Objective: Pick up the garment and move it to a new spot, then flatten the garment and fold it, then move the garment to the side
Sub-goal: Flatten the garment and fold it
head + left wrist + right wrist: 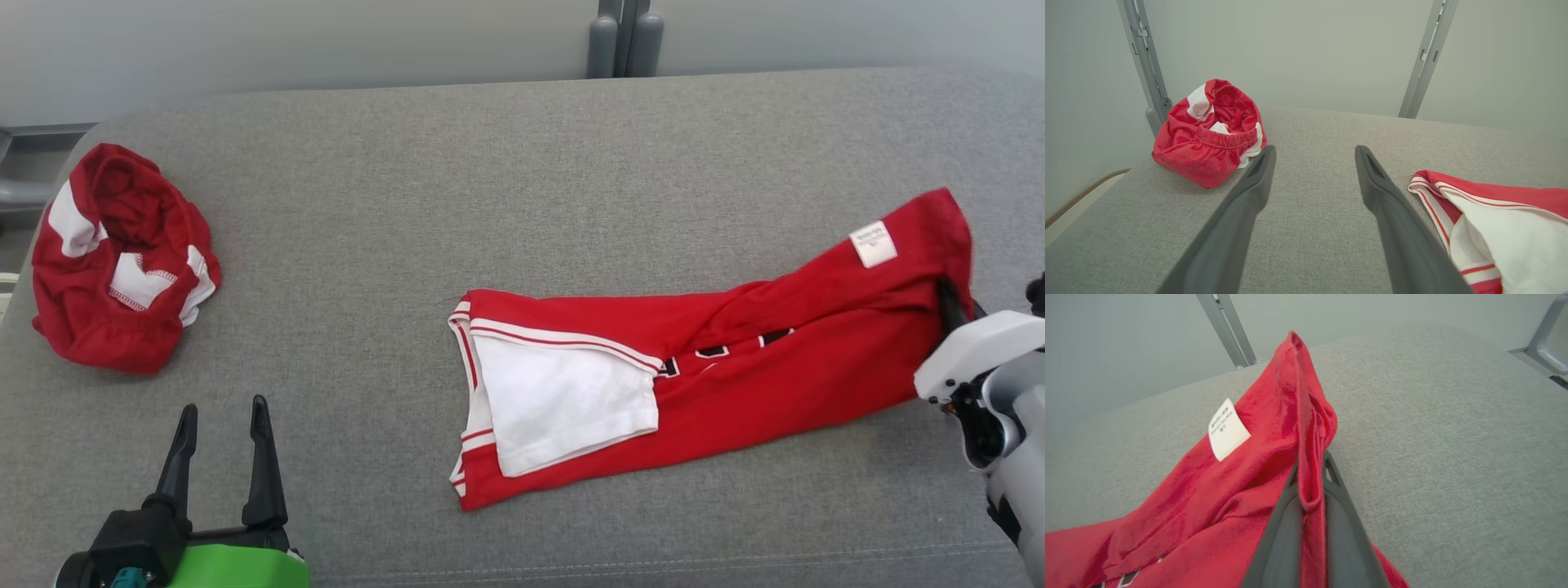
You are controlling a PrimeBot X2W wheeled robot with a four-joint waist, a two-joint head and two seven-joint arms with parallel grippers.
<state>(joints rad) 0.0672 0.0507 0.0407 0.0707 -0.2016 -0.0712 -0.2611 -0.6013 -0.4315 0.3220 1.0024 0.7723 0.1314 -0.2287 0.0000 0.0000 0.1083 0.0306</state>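
The right tool clamps the right end of the red garment, lying centre-right on the grey cushion. The left tool gapes empty, lower left. This looks like the folding step; the next move calls for bringing the right end over to the left.

The garment, red with a white panel, lies stretched out; my right gripper pinches its far end.
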